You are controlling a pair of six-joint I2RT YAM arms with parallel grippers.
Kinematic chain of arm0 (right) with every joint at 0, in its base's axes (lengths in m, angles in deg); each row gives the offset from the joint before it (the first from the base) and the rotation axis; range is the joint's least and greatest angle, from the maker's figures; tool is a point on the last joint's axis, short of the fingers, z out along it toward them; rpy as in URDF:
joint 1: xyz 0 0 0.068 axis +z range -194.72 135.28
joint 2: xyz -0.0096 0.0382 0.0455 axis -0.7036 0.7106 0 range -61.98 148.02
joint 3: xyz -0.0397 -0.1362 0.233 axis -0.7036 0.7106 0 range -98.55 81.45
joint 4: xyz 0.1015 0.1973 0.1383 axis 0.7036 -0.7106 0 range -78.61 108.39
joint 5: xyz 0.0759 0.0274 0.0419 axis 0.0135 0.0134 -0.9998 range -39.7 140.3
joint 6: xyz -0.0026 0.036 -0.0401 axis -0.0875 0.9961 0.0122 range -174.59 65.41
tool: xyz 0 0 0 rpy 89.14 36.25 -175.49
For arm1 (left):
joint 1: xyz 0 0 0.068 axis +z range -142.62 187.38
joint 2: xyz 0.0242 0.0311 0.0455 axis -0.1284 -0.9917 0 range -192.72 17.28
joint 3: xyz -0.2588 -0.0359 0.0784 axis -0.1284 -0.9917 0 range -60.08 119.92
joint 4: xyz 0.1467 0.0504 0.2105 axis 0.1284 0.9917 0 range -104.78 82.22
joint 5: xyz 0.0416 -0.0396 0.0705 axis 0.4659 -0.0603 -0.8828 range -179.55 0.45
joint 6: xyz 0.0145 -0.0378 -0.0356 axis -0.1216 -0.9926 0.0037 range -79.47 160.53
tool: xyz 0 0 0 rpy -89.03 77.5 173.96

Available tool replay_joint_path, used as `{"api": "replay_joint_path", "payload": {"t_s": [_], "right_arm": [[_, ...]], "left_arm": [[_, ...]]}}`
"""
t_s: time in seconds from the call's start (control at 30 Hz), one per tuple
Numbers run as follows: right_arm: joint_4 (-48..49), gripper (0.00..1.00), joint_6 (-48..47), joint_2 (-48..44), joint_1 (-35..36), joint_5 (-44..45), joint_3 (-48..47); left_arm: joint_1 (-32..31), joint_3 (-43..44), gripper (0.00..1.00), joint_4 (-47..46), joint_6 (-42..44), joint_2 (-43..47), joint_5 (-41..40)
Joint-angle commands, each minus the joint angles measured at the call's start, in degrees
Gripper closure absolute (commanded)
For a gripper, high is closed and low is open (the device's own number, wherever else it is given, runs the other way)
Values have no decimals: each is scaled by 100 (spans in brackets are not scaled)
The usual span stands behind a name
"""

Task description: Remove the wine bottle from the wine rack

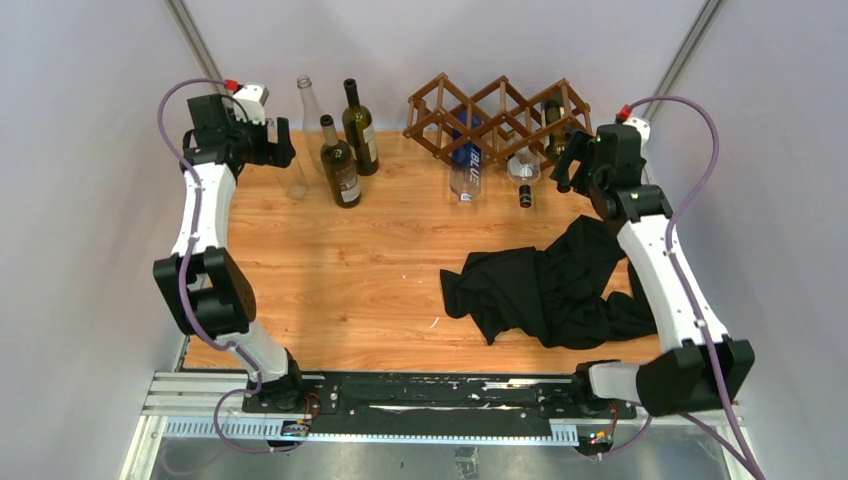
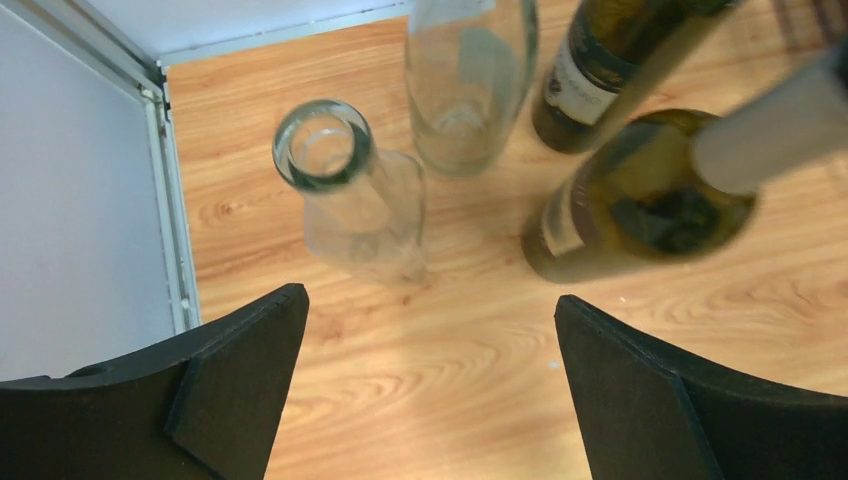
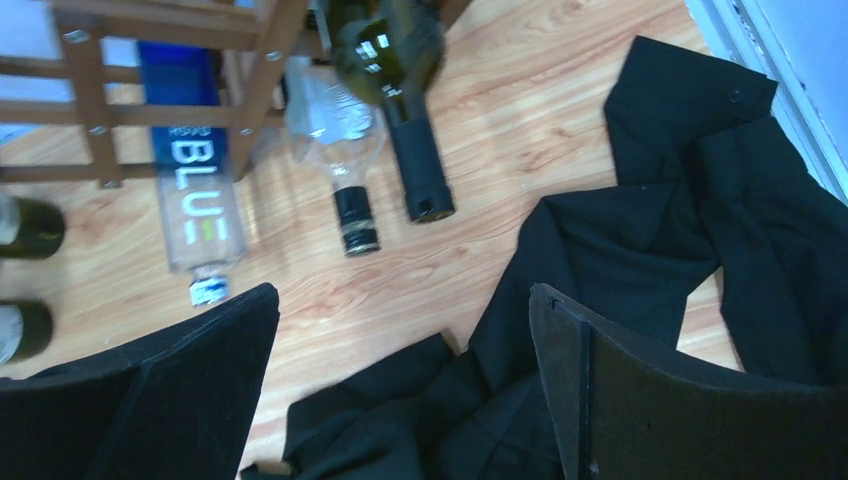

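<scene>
The dark brown lattice wine rack (image 1: 497, 112) stands at the back of the table and also shows in the right wrist view (image 3: 255, 70). A dark green wine bottle (image 3: 395, 60) with a black capsule lies in its right cell, neck pointing out toward me. It also shows in the top view (image 1: 553, 118). My right gripper (image 1: 568, 165) is open and empty, just right of and in front of the rack; in its wrist view (image 3: 405, 310) the bottle neck lies ahead of the fingers. My left gripper (image 1: 280, 148) is open and empty at the back left.
A blue-labelled clear bottle (image 3: 200, 190) and a clear bottle with a black cap (image 3: 345, 190) also lie in the rack. Several bottles stand at the back left, clear (image 2: 345, 190) and green (image 2: 640, 200). A black cloth (image 1: 545, 285) lies crumpled at right.
</scene>
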Motion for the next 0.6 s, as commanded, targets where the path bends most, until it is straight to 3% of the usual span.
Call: {"api": "replay_joint_path", "payload": {"t_s": [0.0, 0.27, 0.43, 0.57], "right_arm": [[142, 1, -155, 624, -607, -473, -293], [635, 1, -304, 2179, -1203, -1295, -814], [1118, 6, -289, 2627, -1300, -1800, -911], [1207, 9, -301, 3069, -1301, -2005, -1058]], "left_arm": [[23, 21, 0, 775, -89, 692, 390], [-106, -803, 0, 458, -995, 1477, 1034], [-110, -626, 0, 292, -1665, 1451, 1422], [-114, -570, 0, 190, -1779, 1348, 1107]]}}
